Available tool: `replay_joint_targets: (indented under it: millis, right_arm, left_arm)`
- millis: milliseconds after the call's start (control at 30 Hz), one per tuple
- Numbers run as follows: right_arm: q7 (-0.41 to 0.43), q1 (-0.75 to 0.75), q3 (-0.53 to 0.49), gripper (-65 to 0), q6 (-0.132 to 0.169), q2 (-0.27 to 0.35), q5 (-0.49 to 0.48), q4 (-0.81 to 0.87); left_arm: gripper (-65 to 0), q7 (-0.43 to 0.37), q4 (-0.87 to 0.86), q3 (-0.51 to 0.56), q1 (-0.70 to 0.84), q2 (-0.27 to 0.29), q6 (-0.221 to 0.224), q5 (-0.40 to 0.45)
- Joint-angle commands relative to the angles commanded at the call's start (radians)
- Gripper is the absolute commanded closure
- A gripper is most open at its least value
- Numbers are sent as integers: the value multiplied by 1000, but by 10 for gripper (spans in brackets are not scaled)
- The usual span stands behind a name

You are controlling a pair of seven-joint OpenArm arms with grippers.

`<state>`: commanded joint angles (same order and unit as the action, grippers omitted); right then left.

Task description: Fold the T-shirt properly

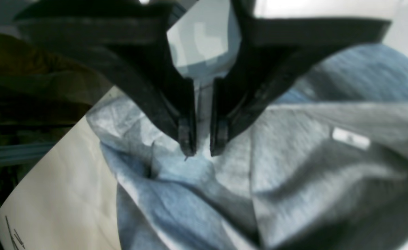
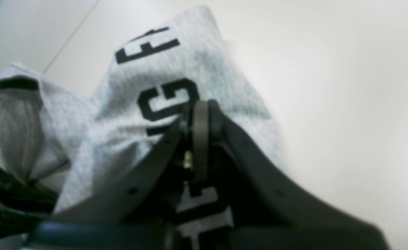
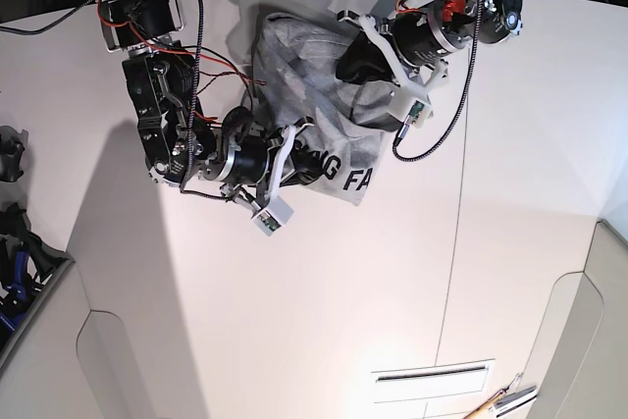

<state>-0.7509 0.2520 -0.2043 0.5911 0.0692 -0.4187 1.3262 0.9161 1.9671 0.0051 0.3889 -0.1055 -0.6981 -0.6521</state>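
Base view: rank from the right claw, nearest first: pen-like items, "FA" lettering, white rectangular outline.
From the right claw:
1. "FA" lettering, on the shirt, just image-right
2. White rectangular outline, lower right
3. Pen-like items, bottom right, beyond the outline

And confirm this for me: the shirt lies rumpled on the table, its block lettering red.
Not quite: the lettering is black, not red, as the right wrist view shows. The shirt does lie rumpled on the table.
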Motion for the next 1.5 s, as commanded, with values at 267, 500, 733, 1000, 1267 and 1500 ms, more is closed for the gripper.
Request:
replay_joint_targets:
  millis: [267, 500, 733, 1000, 1267, 1500]
  right_arm:
    - [3, 0, 0, 0, 0, 0, 1, 0]
    - [27, 0, 0, 0, -1, 0, 45, -1]
    - [60, 3, 0, 0, -4, 0, 45, -1]
    - [36, 39, 0, 0, -4, -1, -65, 3]
    - [21, 36, 0, 0, -4, -1, -75, 5]
    - [21, 33, 0, 0, -4, 0, -71, 5]
  left_arm:
    - [0, 34, 3, 2, -16, -23, 6, 111]
    - [0, 34, 121, 2, 101, -124, 5, 32]
    - [0, 34, 219, 2, 189, -145, 0, -16]
    - [0, -42, 220, 2, 141, -144, 46, -16]
    - [0, -84, 162, 2, 104, -142, 75, 103]
    - [0, -90, 112, 2, 105, -111, 78, 172]
